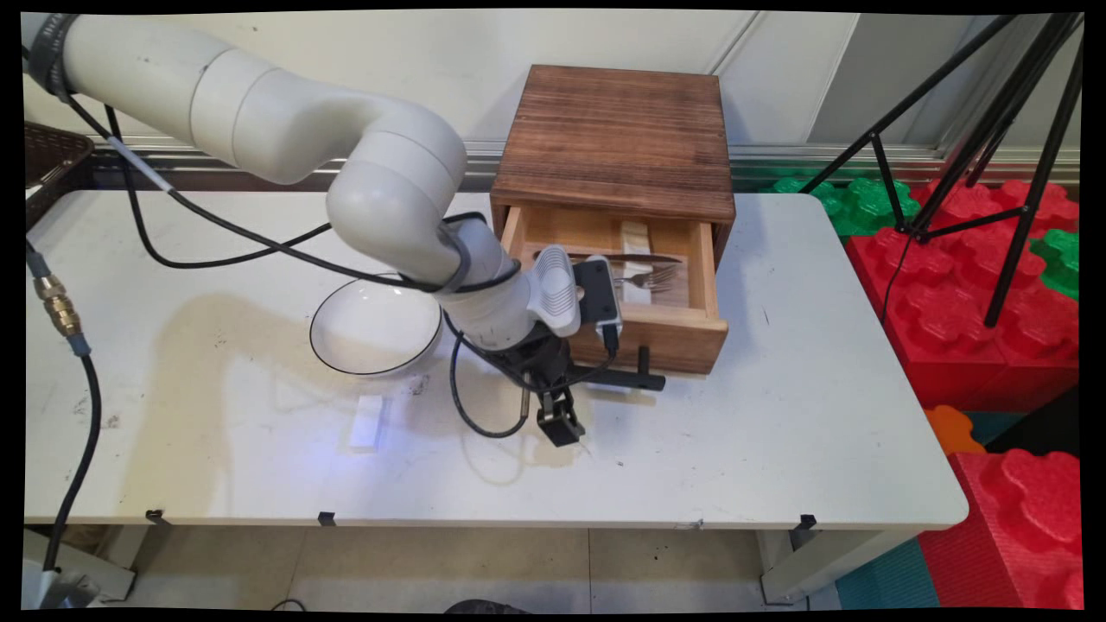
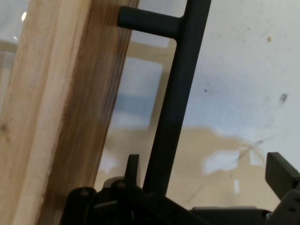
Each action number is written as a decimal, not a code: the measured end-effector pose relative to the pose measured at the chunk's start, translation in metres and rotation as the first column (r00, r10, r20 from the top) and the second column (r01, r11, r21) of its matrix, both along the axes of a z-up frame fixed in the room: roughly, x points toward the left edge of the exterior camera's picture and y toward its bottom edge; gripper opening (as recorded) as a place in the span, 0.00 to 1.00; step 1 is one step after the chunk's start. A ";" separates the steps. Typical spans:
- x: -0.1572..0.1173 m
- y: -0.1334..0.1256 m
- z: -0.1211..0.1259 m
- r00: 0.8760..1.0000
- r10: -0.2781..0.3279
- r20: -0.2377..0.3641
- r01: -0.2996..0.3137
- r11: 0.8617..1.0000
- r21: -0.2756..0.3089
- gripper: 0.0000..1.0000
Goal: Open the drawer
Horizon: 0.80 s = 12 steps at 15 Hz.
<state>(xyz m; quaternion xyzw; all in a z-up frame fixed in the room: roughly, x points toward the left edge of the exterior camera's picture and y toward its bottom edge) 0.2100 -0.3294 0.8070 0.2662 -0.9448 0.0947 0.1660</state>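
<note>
A dark wooden drawer box (image 1: 615, 142) stands at the table's back. Its light wood drawer (image 1: 657, 333) is pulled out, with a fork (image 1: 650, 278) and a knife (image 1: 622, 258) lying inside. A black bar handle (image 1: 635, 378) juts from the drawer front. My gripper (image 1: 557, 399) hangs low at the handle's left end, just over the table. In the hand view the handle (image 2: 173, 108) runs up between my two fingers, close to the left finger (image 2: 132, 164) and far from the right finger (image 2: 280, 171). The gripper (image 2: 206, 166) is open and holds nothing. The drawer front (image 2: 61, 112) fills the left side.
A white bowl with a black rim (image 1: 376, 326) sits left of the drawer, partly behind the arm. A small white block (image 1: 367, 422) lies in front of it. A wicker basket (image 1: 47, 155) is at the far left, and a black tripod (image 1: 994, 155) stands over red and green foam blocks (image 1: 976, 285) on the right.
</note>
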 end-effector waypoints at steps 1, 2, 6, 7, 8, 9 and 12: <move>-0.001 0.005 0.000 1.000 0.002 0.003 -0.002 1.000 0.005 1.00; -0.002 0.009 0.000 1.000 0.004 0.004 -0.004 1.000 0.008 1.00; -0.005 0.024 0.001 1.000 0.009 0.013 -0.009 1.000 0.019 1.00; -0.006 0.027 0.001 1.000 0.010 0.014 -0.010 1.000 0.021 1.00; -0.007 0.030 0.002 1.000 0.010 0.016 -0.010 1.000 0.023 1.00; -0.008 0.033 0.002 1.000 0.009 0.016 -0.009 1.000 0.024 1.00; -0.011 0.042 0.004 1.000 0.004 0.015 -0.004 1.000 0.019 1.00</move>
